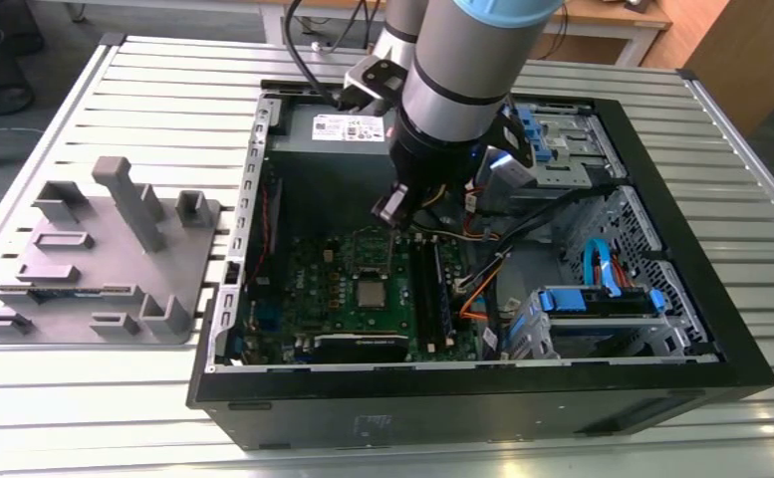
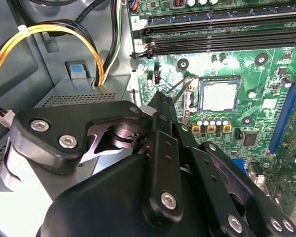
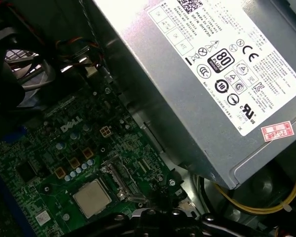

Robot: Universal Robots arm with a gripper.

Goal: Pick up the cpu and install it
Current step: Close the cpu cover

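Observation:
The cpu (image 1: 371, 292), a small square chip with a silver-grey top, lies flat in its socket on the green motherboard (image 1: 320, 299) inside the open computer case. It shows in both wrist views (image 2: 218, 95) (image 3: 91, 198). My gripper (image 1: 389, 211) hangs above the board's far edge, between the cpu and the power supply, a short way from the chip. Its black fingers meet at a narrow tip (image 2: 159, 96), shut with nothing between them. A thin wire lever (image 2: 180, 86) stands beside the socket.
The grey power supply (image 1: 347, 127) (image 3: 212, 74) is close behind the gripper. Yellow and black cables (image 2: 39, 34) loop beside it. Memory slots (image 2: 212, 34) run along the socket. A grey holder tray (image 1: 95, 259) sits outside the case on the exterior view's left. Blue drive bays (image 1: 600, 299) fill the right.

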